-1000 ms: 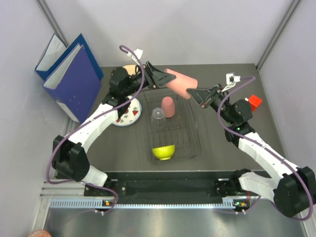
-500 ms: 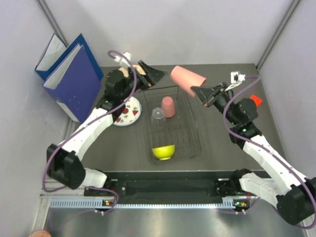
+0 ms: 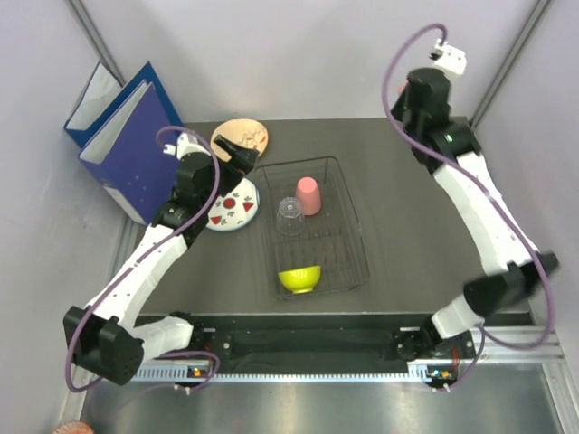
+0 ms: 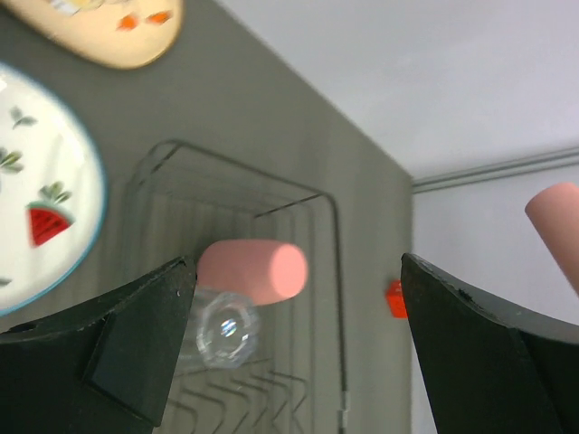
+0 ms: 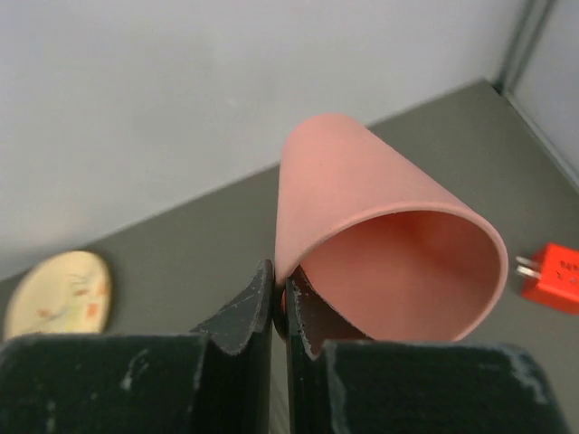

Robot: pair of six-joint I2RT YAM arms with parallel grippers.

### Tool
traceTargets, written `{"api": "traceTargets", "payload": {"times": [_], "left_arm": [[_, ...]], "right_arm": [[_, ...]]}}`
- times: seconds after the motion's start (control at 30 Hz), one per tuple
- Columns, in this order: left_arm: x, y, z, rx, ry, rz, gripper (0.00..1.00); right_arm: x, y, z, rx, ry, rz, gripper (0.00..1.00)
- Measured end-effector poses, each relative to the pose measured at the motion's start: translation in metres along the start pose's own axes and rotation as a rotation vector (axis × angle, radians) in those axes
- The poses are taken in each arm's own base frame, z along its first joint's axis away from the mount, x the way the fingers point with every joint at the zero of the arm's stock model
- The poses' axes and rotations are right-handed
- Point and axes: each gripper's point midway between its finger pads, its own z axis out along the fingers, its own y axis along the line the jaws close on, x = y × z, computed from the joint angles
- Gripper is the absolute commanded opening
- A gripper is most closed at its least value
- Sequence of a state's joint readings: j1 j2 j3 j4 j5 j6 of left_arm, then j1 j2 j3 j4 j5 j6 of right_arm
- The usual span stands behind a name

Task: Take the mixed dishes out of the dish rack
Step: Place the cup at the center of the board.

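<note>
Apparently plastic, tapered pink cup (image 5: 362,181).

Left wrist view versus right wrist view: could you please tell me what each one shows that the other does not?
Only the left wrist: the dish rack holding a pink cup and clear glass, with the white fruit plate beside it. Only the right wrist: the right fingers shut on the rim of a second pink cup, its inside showing. Both: the tan plate, the red cube, and apparently that held cup, at the left wrist view's right edge.
</note>
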State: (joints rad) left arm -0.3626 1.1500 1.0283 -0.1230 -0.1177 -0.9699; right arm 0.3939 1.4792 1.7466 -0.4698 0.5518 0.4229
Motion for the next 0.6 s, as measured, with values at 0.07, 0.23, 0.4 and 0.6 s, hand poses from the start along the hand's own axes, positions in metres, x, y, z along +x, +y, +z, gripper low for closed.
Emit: {"api": "traceTargets", "payload": {"times": [0.07, 0.23, 0.4, 0.6], "left_arm": [[0.010, 0.017, 0.001, -0.055, 0.023, 0.001, 0.99], [0.025, 0.038, 0.001, -0.124, 0.074, -0.003, 0.99], [0.036, 0.048, 0.005, -0.157, 0.114, -0.001, 0.99], [0.042, 0.052, 0.004, -0.163, 0.133, 0.000, 0.99]], "right_arm": [[0.024, -0.008, 0.036, 0.112, 0.086, -0.059, 0.00], [0.111, -0.037, 0.090, 0.277, 0.312, -0.197, 0.00], [0.171, -0.090, 0.106, 0.358, 0.502, -0.168, 0.00], [0.186, -0.165, 0.122, 0.451, 0.581, -0.012, 0.00]]}}
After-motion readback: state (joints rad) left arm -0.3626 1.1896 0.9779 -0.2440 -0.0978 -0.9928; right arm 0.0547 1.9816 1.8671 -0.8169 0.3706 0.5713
